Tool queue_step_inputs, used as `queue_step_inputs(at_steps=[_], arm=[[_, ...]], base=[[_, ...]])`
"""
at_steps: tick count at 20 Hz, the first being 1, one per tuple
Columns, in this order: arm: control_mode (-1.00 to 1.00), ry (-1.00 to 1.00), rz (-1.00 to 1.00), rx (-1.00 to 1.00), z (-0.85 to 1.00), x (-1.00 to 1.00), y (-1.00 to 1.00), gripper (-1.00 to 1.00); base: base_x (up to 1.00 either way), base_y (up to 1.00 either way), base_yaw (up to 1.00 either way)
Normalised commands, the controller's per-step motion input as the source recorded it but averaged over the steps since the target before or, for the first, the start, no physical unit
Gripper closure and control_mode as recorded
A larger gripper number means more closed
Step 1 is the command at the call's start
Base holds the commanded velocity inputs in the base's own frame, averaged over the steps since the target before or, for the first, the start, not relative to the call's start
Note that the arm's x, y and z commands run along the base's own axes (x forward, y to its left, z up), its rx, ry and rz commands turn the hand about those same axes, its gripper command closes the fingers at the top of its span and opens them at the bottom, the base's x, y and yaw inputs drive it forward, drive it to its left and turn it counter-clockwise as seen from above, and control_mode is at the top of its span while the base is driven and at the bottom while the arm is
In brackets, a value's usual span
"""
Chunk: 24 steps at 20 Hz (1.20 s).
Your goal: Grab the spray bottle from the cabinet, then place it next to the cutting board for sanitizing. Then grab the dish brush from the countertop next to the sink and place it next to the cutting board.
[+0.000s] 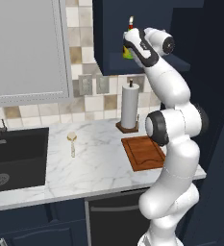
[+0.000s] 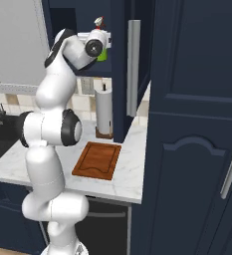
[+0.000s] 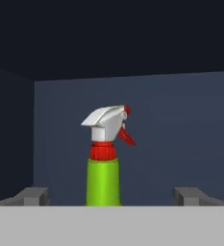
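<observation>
Inside the cabinet point(image 3: 180, 120) niche the spray bottle point(image 3: 104, 178) stands upright and alone, with open room on both its sides and bare back wall behind it; the jaws stand wide, one finger at each side of the bottle and apart from it. The niche ceiling hangs close above the spray top. On the bench point(image 1: 99, 168) below, the paper-towel roll point(image 1: 130, 105) rises beside the cutting board point(image 1: 144, 153), and the dish brush point(image 1: 72, 141) lies on open marble between sink point(image 1: 17, 156) and board.
</observation>
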Motion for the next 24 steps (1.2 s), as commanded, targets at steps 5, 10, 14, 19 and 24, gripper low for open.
queue_step_inputs(at_steps=[5,10,14,19,24], arm=[[-1.0,0.0,0.0,0.0,0.0,0.14,0.0,-1.0],[-1.0,0.0,0.0,0.0,0.0,0.06,0.0,-1.0],[-1.0,0.0,0.0,0.0,0.0,0.11,0.1,-1.0],[-1.0,0.01,0.0,0.0,0.0,0.22,0.25,-1.0],[-1.0,0.03,0.0,0.0,0.0,0.21,0.06,-1.0]], base=[[0.0,0.0,0.0],[0.0,0.0,0.0],[0.0,0.0,0.0],[0.0,0.0,0.0],[0.0,0.0,0.0]])
